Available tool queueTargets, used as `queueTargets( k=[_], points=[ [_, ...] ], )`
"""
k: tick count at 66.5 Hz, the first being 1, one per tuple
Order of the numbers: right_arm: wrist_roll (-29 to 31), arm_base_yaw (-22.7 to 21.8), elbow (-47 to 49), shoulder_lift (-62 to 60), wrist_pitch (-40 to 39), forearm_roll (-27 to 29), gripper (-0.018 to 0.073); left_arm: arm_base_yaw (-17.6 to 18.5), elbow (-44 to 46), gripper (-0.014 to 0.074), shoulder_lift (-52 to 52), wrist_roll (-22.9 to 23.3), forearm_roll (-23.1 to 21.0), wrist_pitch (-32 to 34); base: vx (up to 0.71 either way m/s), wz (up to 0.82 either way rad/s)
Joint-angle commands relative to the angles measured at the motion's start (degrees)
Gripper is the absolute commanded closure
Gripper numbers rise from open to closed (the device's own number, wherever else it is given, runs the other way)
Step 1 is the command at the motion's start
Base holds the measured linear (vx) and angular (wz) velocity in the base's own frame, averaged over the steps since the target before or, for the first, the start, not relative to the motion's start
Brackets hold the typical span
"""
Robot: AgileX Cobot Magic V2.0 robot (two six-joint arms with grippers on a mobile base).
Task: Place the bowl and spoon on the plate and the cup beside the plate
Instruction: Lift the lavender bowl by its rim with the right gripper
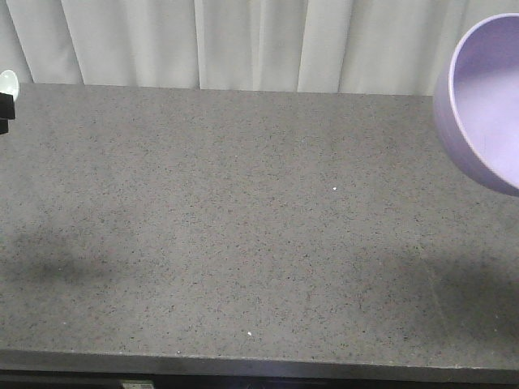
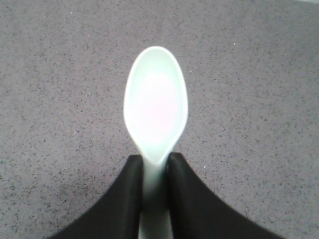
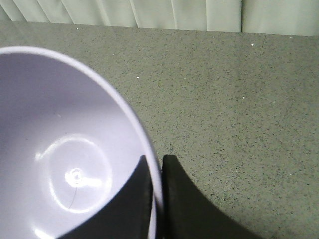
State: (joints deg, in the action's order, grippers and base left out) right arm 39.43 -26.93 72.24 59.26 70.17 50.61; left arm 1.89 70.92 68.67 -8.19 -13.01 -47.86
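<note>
Above the table [image 1: 243, 203], the left gripper [image 2: 155, 167] pinches one green spoon [image 2: 156, 104]; the right gripper [image 3: 158, 169] pinches one purple bowl [image 3: 60, 149] by its rim.

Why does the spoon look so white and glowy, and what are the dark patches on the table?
Left wrist view: bright light washes out the spoon, its middle nearly white. Front view: soft dark shadows lie on the table at both sides of the picture. Right wrist view: small shiny glints sit in the bottom of the bowl.
</note>
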Motion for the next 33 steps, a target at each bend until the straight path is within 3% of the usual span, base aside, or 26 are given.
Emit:
queueTargets(
  k=[1, 33],
  points=[
    [0.31, -0.40, 1.77, -0.72, -1.78, 3.05, 0.0564, 0.31, 1.33, 0.0603, -1.35, 0.31, -1.06, 2.82, 0.00, 0.00],
    [0.31, -0.40, 1.77, -0.72, -1.78, 3.05, 0.0564, 0.31, 1.33, 0.0603, -1.35, 0.31, -1.06, 2.82, 0.00, 0.00]
  ],
)
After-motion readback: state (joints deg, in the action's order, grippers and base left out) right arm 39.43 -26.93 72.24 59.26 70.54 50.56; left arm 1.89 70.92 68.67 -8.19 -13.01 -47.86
